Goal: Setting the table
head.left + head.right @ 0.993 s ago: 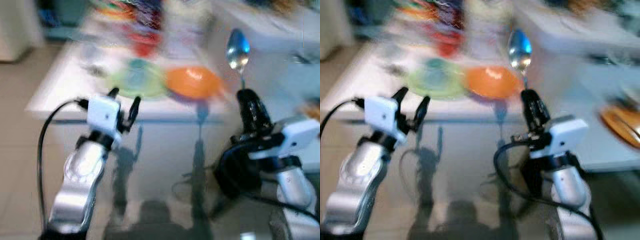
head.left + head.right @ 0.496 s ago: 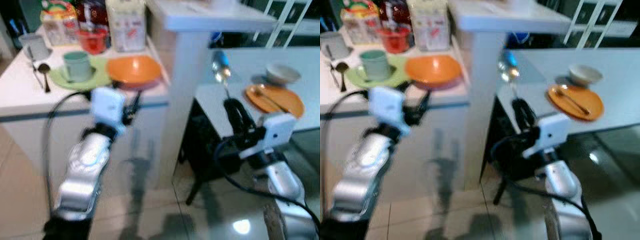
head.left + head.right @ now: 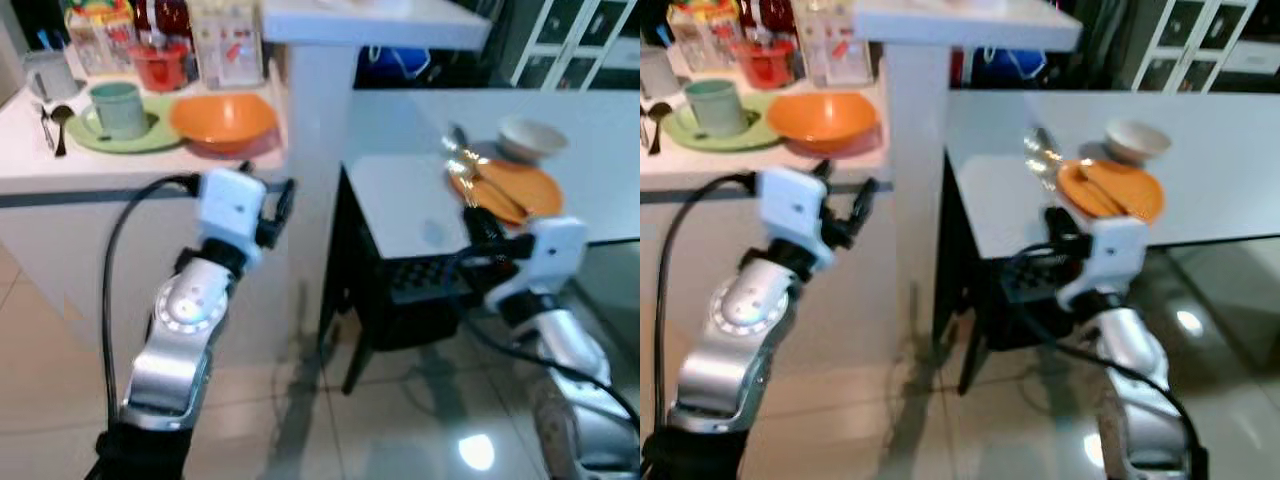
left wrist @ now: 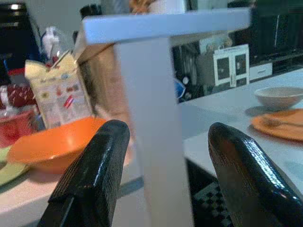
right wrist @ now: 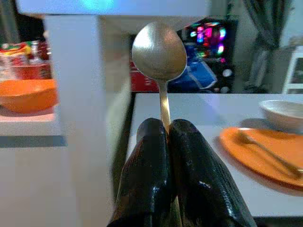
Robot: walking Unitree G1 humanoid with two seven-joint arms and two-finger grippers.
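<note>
The right gripper (image 5: 166,130) is pinching a spoon (image 5: 159,47) by its handle, fingers closed tight and the bowl pointing up, over the near edge of the white surface (image 3: 410,205) just beside the orange plate (image 3: 520,188), which is carrying a utensil. A small white bowl (image 3: 530,135) is sitting just behind that plate. The left gripper (image 4: 161,156) is hanging with its fingers spread apart before the white post (image 4: 156,123), near the orange bowl (image 3: 222,118), green plate (image 3: 100,135) and green cup (image 3: 116,108) on the other surface (image 3: 60,172).
</note>
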